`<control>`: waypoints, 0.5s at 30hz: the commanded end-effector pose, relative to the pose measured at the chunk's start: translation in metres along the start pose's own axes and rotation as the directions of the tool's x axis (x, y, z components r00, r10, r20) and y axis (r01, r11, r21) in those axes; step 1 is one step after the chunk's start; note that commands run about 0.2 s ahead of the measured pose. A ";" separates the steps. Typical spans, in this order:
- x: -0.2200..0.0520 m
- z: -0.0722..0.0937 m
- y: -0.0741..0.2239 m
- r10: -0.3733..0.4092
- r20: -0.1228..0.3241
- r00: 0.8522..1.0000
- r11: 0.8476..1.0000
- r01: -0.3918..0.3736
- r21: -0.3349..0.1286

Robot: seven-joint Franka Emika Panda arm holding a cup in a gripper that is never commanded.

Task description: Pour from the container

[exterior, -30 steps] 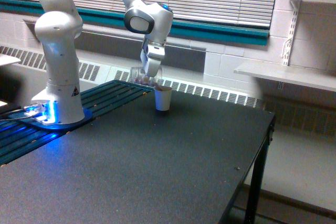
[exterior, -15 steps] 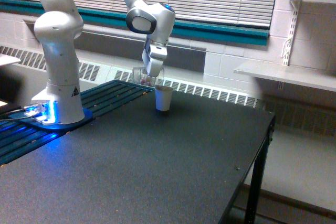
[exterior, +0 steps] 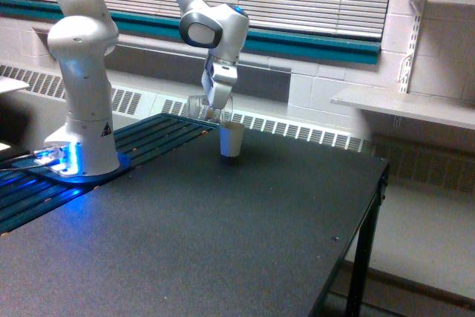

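Note:
In the exterior view my gripper (exterior: 214, 106) is shut on the container (exterior: 202, 107), a small clear plastic cup. It is tipped on its side, its mouth toward the exterior view's right, just above and left of the rim of a white paper cup (exterior: 231, 139). Reddish-brown bits show faintly near the container's mouth. The paper cup stands upright on the dark table (exterior: 223, 228), near the far edge. My fingertips are partly hidden behind the clear container.
The arm's white base (exterior: 83, 131) stands on a slatted dark platform at the exterior view's left, with a blue light at its foot. The table edge (exterior: 371, 206) drops off at the right. A white shelf (exterior: 404, 105) hangs on the wall beyond.
The wrist has barely moved, and the container's tilt toward the paper cup looks unchanged. The paper cup has not moved.

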State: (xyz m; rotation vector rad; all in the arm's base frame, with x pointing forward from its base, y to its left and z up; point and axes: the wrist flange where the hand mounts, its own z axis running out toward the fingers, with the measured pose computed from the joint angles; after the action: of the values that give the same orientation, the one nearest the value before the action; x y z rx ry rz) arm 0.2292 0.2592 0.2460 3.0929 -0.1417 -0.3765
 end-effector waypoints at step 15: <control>0.020 0.002 0.011 -0.005 0.017 1.000 1.000 0.005 -0.020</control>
State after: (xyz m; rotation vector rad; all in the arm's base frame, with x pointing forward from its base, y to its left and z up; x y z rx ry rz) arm 0.2398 0.2457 0.2384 3.0641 -0.1466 -0.4050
